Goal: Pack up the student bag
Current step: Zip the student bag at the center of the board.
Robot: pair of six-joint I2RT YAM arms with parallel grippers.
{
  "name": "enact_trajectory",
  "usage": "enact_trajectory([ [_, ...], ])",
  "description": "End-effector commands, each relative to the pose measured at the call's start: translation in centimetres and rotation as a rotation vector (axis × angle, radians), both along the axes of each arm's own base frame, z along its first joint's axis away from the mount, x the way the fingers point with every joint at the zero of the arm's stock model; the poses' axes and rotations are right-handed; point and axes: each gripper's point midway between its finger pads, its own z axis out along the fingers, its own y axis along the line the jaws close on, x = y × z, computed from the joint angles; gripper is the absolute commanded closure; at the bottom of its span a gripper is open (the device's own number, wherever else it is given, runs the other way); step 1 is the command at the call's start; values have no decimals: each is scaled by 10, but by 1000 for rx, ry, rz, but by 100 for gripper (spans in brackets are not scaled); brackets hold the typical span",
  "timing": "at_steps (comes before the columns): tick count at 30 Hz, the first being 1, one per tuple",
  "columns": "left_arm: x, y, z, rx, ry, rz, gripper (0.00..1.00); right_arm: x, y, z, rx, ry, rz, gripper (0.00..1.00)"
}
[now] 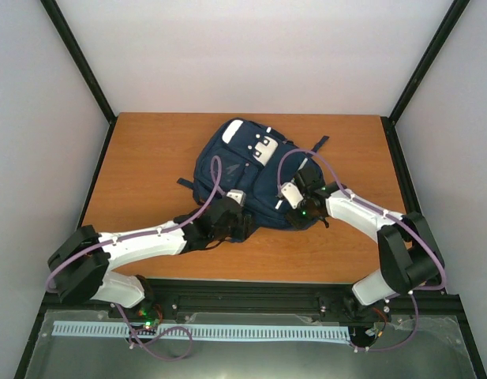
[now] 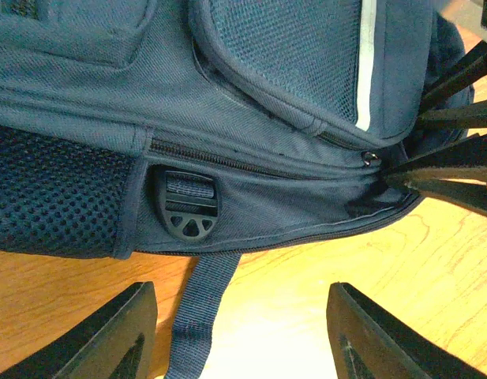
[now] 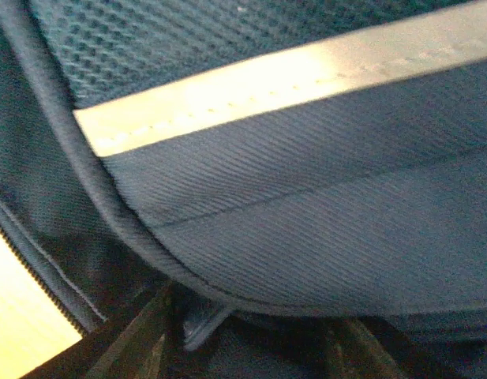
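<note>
The navy student bag [image 1: 245, 170] lies flat in the middle of the table, with white patches and a reflective stripe on top. My left gripper [image 1: 230, 217] is at its near edge, open and empty. In the left wrist view [image 2: 239, 316] a loose strap [image 2: 197, 308] lies between the fingers, just short of a black buckle [image 2: 188, 207] and the zipper line. My right gripper [image 1: 301, 205] is pressed into the bag's near right corner. In the right wrist view [image 3: 247, 316] its fingers stand apart under a pocket fold, with a grey zipper pull [image 3: 200, 324] near the left finger.
The wooden table [image 1: 148, 158] is ringed by a black frame with white walls. The right gripper's dark fingers [image 2: 452, 118] show at the bag's corner in the left wrist view. A dark strap end [image 1: 320, 143] sticks out at the bag's far right.
</note>
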Motion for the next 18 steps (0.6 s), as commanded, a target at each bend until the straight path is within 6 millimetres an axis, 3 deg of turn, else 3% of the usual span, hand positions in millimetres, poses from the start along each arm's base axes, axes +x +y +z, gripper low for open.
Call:
enact_trajectory([
  [1, 6, 0, 20, -58, -41, 39, 39, 10, -13, 16, -28, -79, -49, 54],
  [5, 5, -4, 21, -69, -35, 29, 39, 7, -16, 26, 6, -108, -39, 75],
  [8, 6, -8, 21, -76, -32, 25, 39, -3, -7, 24, 54, -73, 18, 88],
  [13, 10, -17, 19, -81, -13, 25, 39, -11, 2, 15, 84, -8, 68, 90],
  [18, 11, -24, 20, -93, 0, 13, 39, -15, 4, 2, 86, 47, 72, 76],
])
